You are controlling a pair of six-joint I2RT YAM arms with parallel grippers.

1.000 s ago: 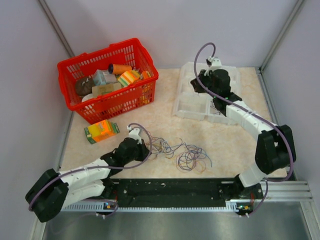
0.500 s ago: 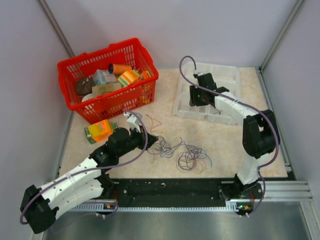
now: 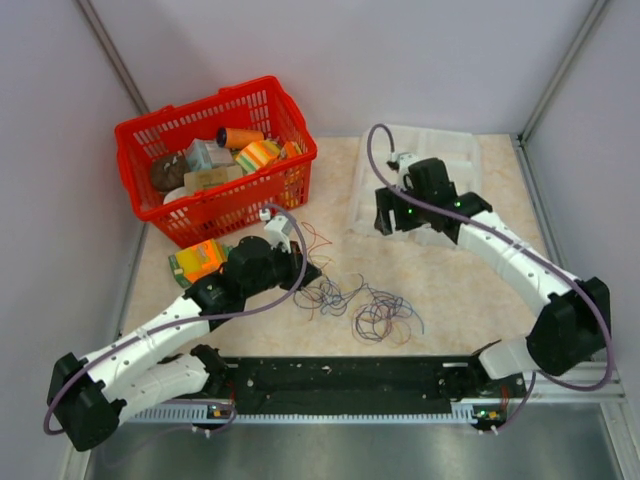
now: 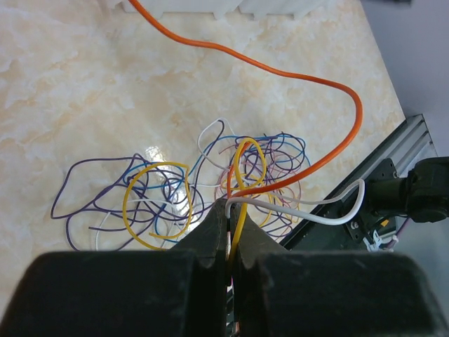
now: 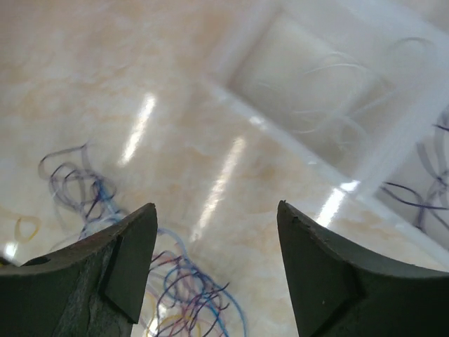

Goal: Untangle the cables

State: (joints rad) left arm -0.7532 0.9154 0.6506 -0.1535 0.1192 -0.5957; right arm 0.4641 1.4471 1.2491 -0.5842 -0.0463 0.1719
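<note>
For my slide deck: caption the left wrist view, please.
Left fingers pinch a yellow cable and an orange cable above the tangled pile on the table.

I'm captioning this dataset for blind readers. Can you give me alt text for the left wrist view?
The left hand is shut on a bundle of cables, orange, yellow and white, above a marbled table. The orange cable arcs off to the top edge; a loose tangle of purple, blue and yellow cables lies on the table beyond.
</note>
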